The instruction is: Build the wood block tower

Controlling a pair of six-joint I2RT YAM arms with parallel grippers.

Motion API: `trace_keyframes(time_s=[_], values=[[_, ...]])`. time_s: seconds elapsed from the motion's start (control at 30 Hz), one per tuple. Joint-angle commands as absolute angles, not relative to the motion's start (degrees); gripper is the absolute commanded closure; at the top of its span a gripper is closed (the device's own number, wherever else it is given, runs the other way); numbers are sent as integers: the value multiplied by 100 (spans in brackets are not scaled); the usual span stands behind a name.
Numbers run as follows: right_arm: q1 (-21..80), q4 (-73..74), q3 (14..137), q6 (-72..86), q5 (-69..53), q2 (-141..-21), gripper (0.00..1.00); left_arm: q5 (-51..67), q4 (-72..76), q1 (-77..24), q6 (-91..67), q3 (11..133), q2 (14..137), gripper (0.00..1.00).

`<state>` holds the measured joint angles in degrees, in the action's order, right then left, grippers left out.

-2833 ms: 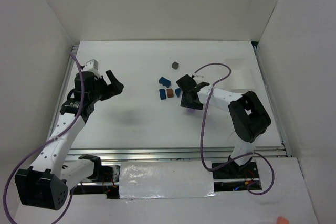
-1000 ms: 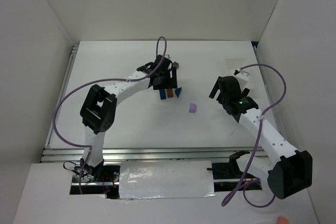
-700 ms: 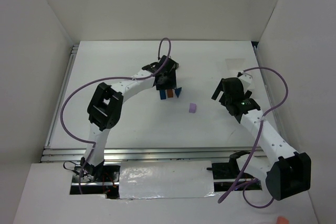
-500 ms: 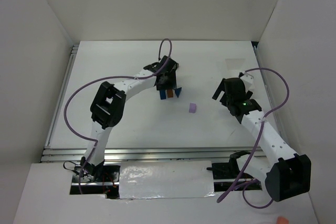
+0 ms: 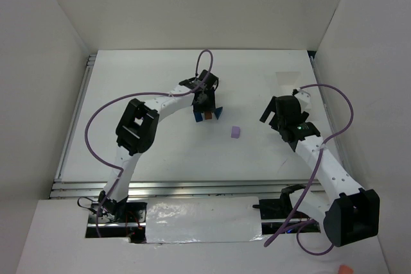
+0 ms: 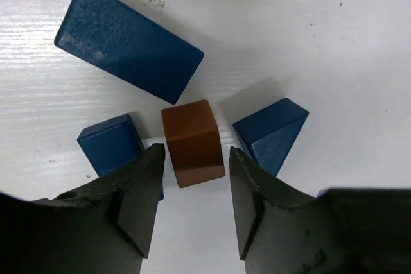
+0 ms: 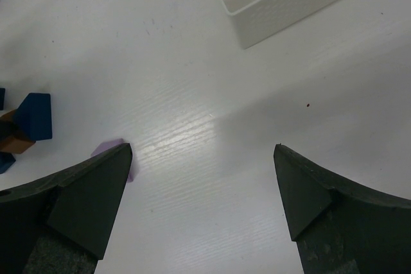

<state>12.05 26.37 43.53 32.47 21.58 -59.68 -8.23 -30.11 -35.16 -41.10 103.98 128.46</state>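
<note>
I see the left gripper point(image 6: 195, 158) narrowly spread astride the brown block point(image 6: 192, 142), not yet pinching; it looks light, rigid, slick, so take its flat sides; right gripper point(image 7: 202, 152) wide, empty.

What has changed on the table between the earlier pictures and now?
The left gripper swung from the left side to the blocks and narrowed its jaws around the small brown-orange wooden cube; grip not certain. The right gripper drew back to the right, open, leaving the small lavender wooden block lying alone. The blue wooden blocks stayed put.
</note>
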Motion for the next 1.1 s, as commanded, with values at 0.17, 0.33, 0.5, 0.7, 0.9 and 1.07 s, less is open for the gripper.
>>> trace_keyframes(time_s=[0.17,0.33,0.5,0.7,0.9,1.07], values=[[1134,2382,4307,3173,2136,-5818,0,-922,-3076,-3595,-4149,10696,12955,54],[1143,2417,4315,3164,2127,-5827,0,-958,-3032,-3630,-4035,10635,12858,54],[1134,2461,4324,3164,2144,-5827,0,-993,-3208,-3656,-4008,10792,13034,39],[1143,2470,4342,3155,2145,-5871,0,-1081,-3234,-3718,-3973,10811,13087,41],[1169,2452,4342,3146,2144,-5880,0,-1072,-3208,-3718,-3946,10810,13122,51],[1186,2452,4342,3094,2127,-5880,0,-1099,-3182,-3744,-3911,10680,12904,63]])
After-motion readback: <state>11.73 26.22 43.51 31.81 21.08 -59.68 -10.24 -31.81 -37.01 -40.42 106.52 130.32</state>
